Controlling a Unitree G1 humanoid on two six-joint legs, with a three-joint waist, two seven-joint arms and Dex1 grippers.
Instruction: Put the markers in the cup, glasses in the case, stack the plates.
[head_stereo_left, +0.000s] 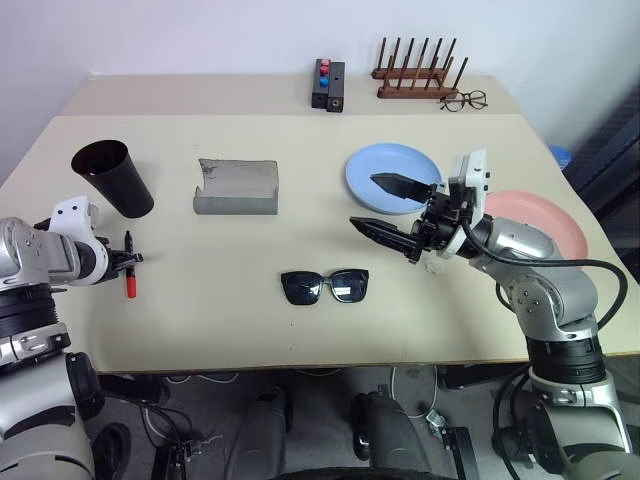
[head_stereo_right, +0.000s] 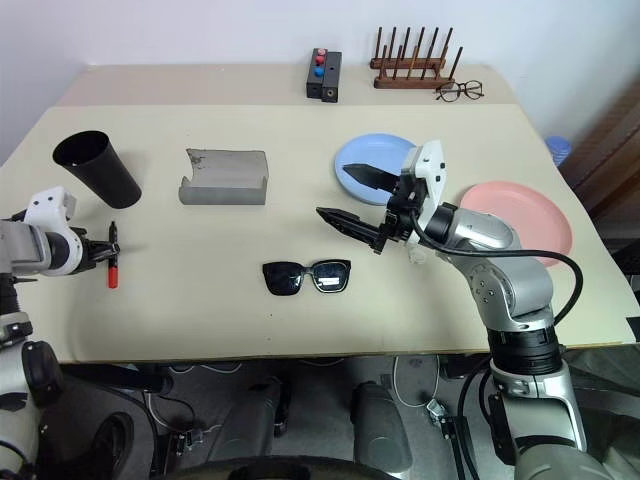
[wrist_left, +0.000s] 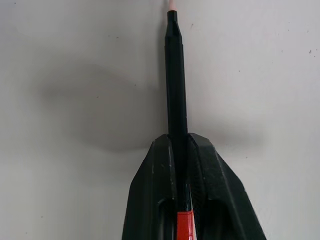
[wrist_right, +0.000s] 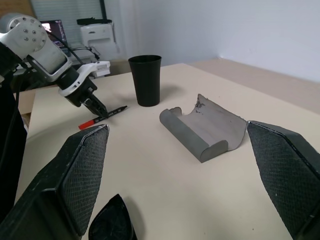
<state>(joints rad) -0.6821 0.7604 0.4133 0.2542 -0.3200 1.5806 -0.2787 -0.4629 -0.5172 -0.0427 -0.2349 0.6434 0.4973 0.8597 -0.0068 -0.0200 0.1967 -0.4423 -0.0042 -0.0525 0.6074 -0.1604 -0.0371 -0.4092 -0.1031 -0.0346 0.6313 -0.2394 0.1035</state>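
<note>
On the table's left side, my left gripper (head_stereo_left: 128, 258) is shut on the black marker (wrist_left: 176, 90), whose red end (head_stereo_left: 130, 288) lies toward me. The marker lies flat on the table just in front of the dark cup (head_stereo_left: 115, 178), which stands upright. The grey case (head_stereo_left: 237, 187) lies open at the middle rear, and the black sunglasses (head_stereo_left: 325, 286) lie nearer the front edge. My right gripper (head_stereo_left: 362, 200) hovers wide open and holding nothing, in front of the blue plate (head_stereo_left: 375, 160). The pink plate (head_stereo_left: 545, 225) sits to its right.
At the table's far edge stand a wooden peg rack (head_stereo_left: 420, 70), a black box with red and blue knobs (head_stereo_left: 328, 84) and thin-rimmed clear spectacles (head_stereo_left: 463, 100). Bare tabletop lies between the cup, case and sunglasses.
</note>
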